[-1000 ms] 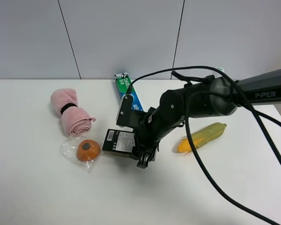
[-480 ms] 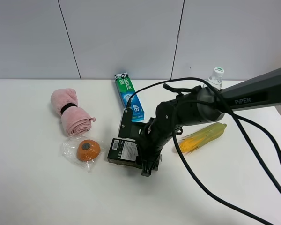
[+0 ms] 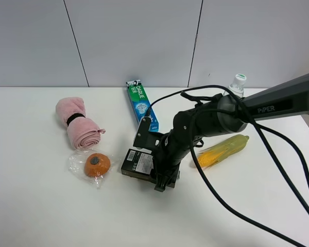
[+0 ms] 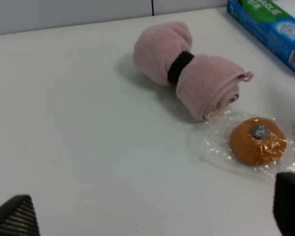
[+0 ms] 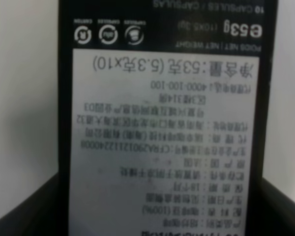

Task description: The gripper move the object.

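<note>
Right gripper (image 3: 160, 177): fingers clamped on the two sides of the object's right end.
Object (image 3: 137, 162): mid-table, label up. It sits slightly nearer the right and near edges than a second ago, with a wider gap to the wrapped orange (image 3: 97, 164).
Left gripper (image 4: 152, 216): fingers spread wide, holding nothing.

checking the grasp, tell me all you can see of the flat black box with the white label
The flat black rectangular box looks like cardboard, with a white label of small printed text on top. It lies flat on the white table, with the black right gripper's jaws closed on its sides.
</note>
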